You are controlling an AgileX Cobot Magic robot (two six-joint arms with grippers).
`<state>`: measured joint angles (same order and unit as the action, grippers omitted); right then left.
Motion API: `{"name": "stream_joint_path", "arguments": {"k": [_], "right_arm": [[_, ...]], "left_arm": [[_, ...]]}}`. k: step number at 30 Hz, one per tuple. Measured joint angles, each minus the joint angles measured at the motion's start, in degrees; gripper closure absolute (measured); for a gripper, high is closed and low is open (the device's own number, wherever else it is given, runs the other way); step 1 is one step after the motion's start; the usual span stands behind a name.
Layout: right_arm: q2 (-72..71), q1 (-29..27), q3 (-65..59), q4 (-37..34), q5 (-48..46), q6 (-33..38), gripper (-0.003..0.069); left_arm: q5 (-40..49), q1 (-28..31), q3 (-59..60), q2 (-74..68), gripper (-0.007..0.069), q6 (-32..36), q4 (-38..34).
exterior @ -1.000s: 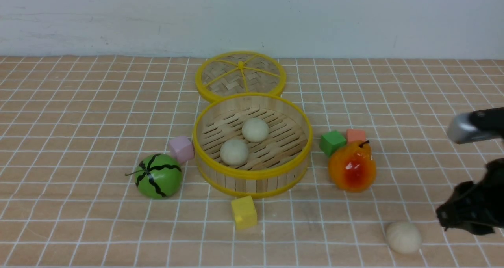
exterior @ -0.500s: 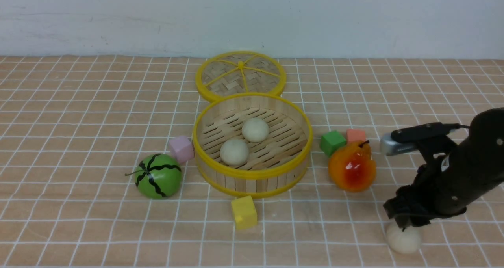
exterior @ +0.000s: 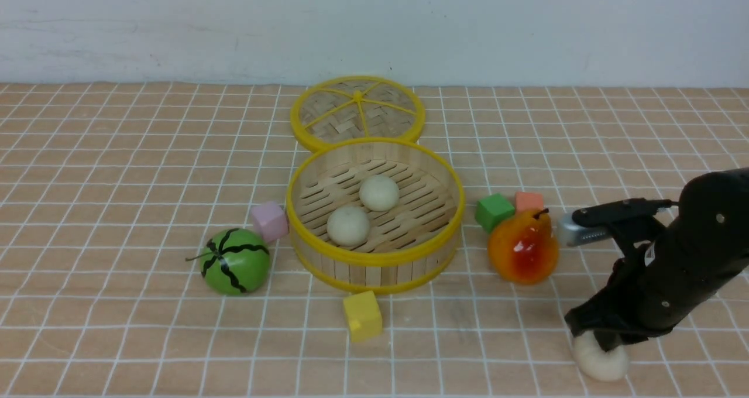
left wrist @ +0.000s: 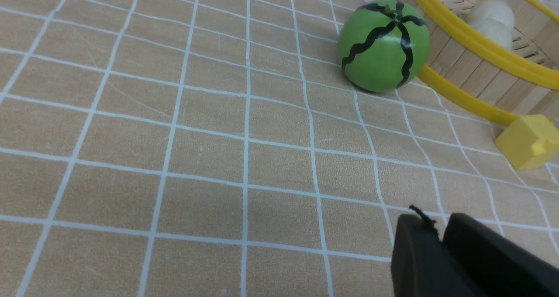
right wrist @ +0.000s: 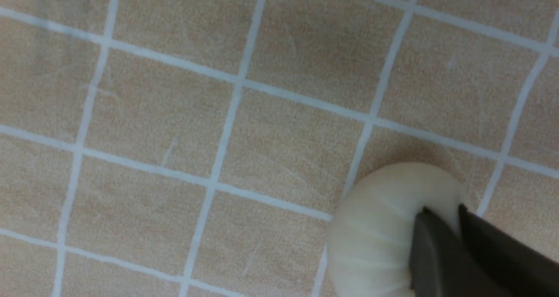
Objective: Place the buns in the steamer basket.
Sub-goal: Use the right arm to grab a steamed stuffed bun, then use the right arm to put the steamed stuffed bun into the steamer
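The steamer basket (exterior: pixel 374 257) stands mid-table with two cream-white buns on its slatted floor, one nearer (exterior: pixel 348 225) and one farther (exterior: pixel 379 192). The third bun (exterior: pixel 600 360) lies on the table at the front right. My right gripper (exterior: pixel 603 339) presses down into its top. In the right wrist view the jaws (right wrist: pixel 441 209) stand almost together, pinching the soft bun (right wrist: pixel 375 227), which looks squashed. My left gripper (left wrist: pixel 436 220) is shut and empty, low over the table near the watermelon (left wrist: pixel 384 46); it is outside the front view.
The woven lid (exterior: pixel 357 112) lies behind the basket. A green watermelon ball (exterior: pixel 236 261) and a pink cube (exterior: pixel 270 221) sit left of the basket, a yellow cube (exterior: pixel 362 315) in front, and an orange pear (exterior: pixel 522 247) with green (exterior: pixel 494 211) and salmon (exterior: pixel 529 201) cubes to its right.
My right arm came in from the right edge, moved left and down over the front-right bun, and now presses into it. The bun looks flattened. Nothing else moved.
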<state>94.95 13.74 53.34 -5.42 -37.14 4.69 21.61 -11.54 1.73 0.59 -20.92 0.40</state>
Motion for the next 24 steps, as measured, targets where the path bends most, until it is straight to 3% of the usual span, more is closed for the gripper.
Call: {"name": "stream_joint_path", "arguments": {"k": [6,15,21,24], "right_arm": [[-0.18,0.15,2.76,-2.22,-3.47,0.0,0.065],[-0.73,5.6,21.63,-12.58,-13.65,1.42,0.065],[1.87,9.36,30.45,-17.3,-10.46,2.64,0.065],[7.04,10.75,32.55,-18.34,-3.84,3.85,0.065]], "left_arm": [[0.0,0.0,0.0,0.0,0.0533,0.0,0.0],[0.0,0.0,0.0,0.0,0.0522,0.0,0.0],[0.0,0.0,0.0,0.0,0.0515,0.0,0.0],[0.0,0.0,0.0,0.0,0.0515,0.0,0.0]]}}
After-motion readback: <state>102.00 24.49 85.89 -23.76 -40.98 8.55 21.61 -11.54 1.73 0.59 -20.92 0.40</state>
